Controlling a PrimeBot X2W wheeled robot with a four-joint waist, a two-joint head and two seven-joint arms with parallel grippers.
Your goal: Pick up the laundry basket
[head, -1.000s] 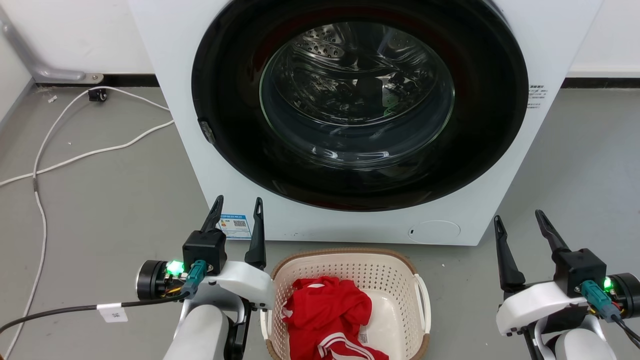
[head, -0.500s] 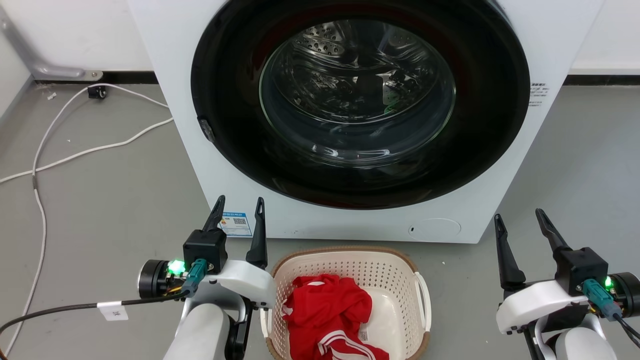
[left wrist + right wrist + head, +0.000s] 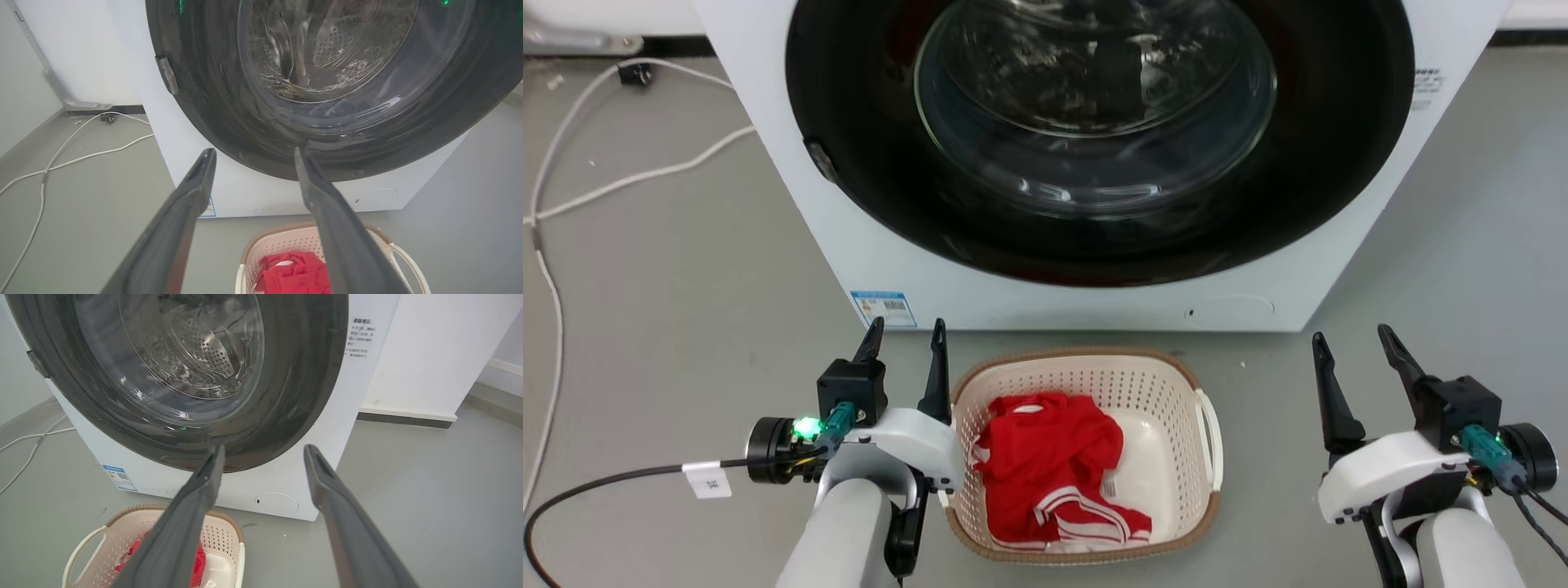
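The laundry basket [image 3: 1168,392], cream-white and perforated with a brown woven-look rim, sits on the grey floor just in front of the washer. A red garment with white stripes [image 3: 1054,465] lies inside it. My left gripper [image 3: 907,328] is open, raised beside the basket's left rim, fingers pointing toward the washer. My right gripper [image 3: 1349,336] is open as well, well off to the basket's right with bare floor between them. In the left wrist view the basket [image 3: 282,245] is low between the fingers; in the right wrist view the basket [image 3: 122,522] lies at the lower left.
The white front-loading washer [image 3: 866,261] with its dark round glass door [image 3: 1094,90] stands close behind the basket. White cables [image 3: 621,175] trail over the floor at the left. A white wall corner [image 3: 429,355] rises right of the washer.
The head camera has tilted down, so the washer and the basket sit higher in the picture and the whole basket shows. Both grippers stay open, holding nothing.
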